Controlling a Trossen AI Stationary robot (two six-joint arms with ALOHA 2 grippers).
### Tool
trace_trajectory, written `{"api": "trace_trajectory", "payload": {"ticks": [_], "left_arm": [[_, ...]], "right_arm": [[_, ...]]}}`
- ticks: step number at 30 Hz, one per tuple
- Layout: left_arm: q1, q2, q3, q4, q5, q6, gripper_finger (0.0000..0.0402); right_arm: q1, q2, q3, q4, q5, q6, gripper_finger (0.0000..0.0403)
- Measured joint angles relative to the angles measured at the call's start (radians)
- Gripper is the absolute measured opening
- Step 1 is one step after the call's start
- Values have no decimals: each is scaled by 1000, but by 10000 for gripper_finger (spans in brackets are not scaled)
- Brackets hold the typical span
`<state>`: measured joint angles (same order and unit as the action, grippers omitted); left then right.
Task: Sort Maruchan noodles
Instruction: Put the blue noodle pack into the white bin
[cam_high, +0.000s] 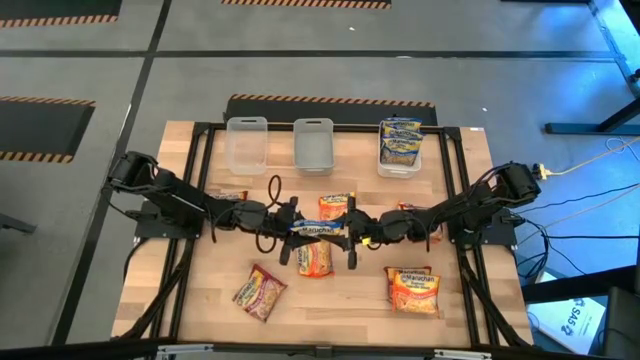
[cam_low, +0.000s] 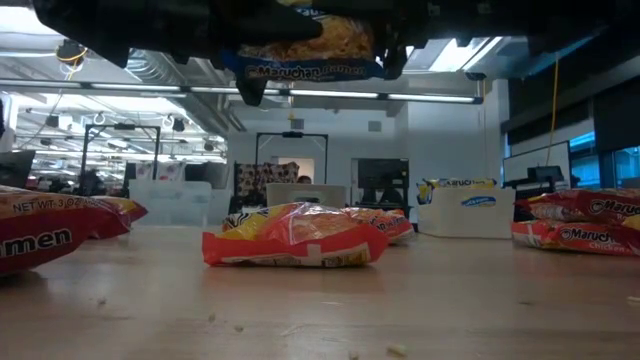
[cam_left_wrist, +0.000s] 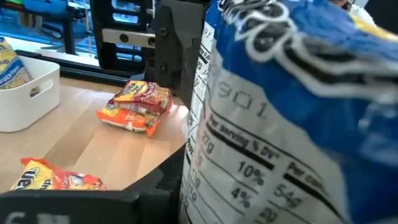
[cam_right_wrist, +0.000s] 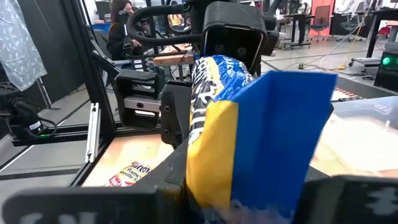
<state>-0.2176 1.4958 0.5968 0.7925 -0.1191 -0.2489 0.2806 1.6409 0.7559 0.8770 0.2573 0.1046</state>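
Both arms meet over the middle of the table with one blue-and-yellow Maruchan packet (cam_high: 312, 230) suspended between them, clear of the wood in the low view. The right gripper (cam_high: 352, 233) is clamped on one end of that packet. The left gripper (cam_high: 290, 232) has its fingers around the other end; whether they are pressing on it yet cannot be told.

Progress, as judged: early. The white bin (cam_high: 400, 158) at the far edge on the right arm's side holds blue-and-yellow packets (cam_high: 401, 138). The two clear tubs (cam_high: 247, 145) (cam_high: 313, 145) beside it appear empty.

Outstanding on the table:
- orange packet (cam_high: 314, 259) directly below the grippers
- orange packet (cam_high: 335, 206) just beyond them
- orange packet (cam_high: 413, 290) near the front, right arm's side
- reddish packet (cam_high: 260, 292) near the front, left arm's side
- partly hidden packets under each arm, kinds not discernible
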Motion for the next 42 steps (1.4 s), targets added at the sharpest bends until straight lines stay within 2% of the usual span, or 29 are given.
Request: {"api": "trace_trajectory", "payload": {"ticks": [4,6,12,16,19,27,34,42], "left_arm": [[1,-23,4,-66,0,0,128],[0,-43,0,-135,1,0,127],[0,-46,-1,-215,-2,23,127],[2,-32,-2,-210,-20,24,127],[14,-34,-1,-201,-23,24,123],[17,-34,-1,-206,-5,33,85],[17,-34,-1,-207,0,52,74],[17,-87,0,-162,-6,77,73]], "right_arm": [[0,-38,1,-89,10,6,109],[2,-66,0,-156,-5,34,126],[2,-147,-1,-354,-40,111,223],[0,-145,0,-339,-40,116,276],[0,-139,0,-363,-32,108,297],[1,-145,0,-422,-41,126,305],[1,-147,0,-455,-41,126,305],[1,-299,1,-680,-37,139,305]]}}
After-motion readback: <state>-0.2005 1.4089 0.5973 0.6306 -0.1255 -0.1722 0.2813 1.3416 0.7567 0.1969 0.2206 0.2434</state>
